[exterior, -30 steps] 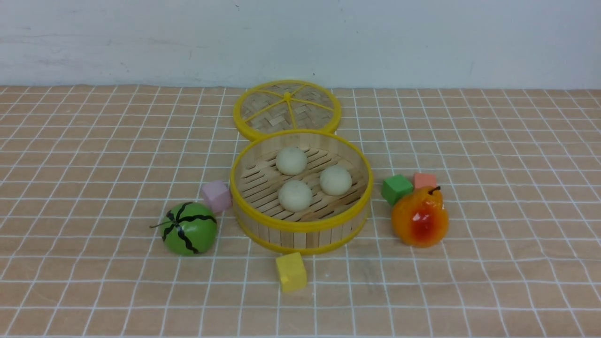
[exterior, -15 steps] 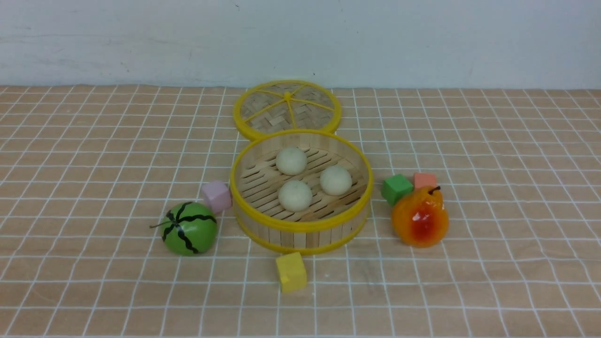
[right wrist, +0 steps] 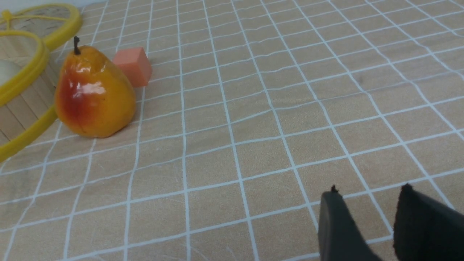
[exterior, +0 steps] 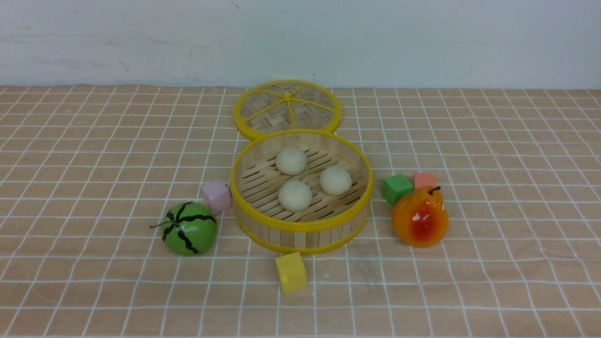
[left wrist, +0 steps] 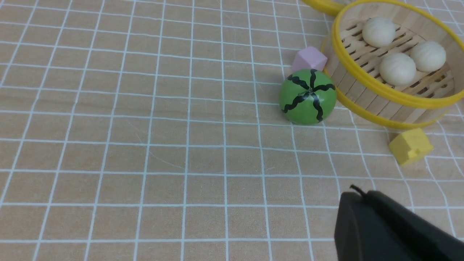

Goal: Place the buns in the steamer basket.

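Three off-white buns (exterior: 291, 160) (exterior: 335, 180) (exterior: 295, 195) lie on the slatted floor of the steamer basket (exterior: 300, 229), a round bamboo tray with yellow rims at the table's middle. The left wrist view shows the same buns (left wrist: 397, 69) inside the steamer basket (left wrist: 384, 99). My left gripper (left wrist: 362, 197) is shut with nothing in it, hovering over bare cloth well apart from the basket. My right gripper (right wrist: 369, 190) is open and empty, over cloth far from the basket rim (right wrist: 25, 79). Neither arm shows in the front view.
The woven lid (exterior: 287, 109) lies flat behind the basket. A green striped melon ball (exterior: 189, 228) and a pink cube (exterior: 217, 196) sit to its left, a yellow cube (exterior: 291, 272) in front, and a pear (exterior: 420, 217), green cube (exterior: 396, 188) and orange cube (exterior: 425, 180) to its right.
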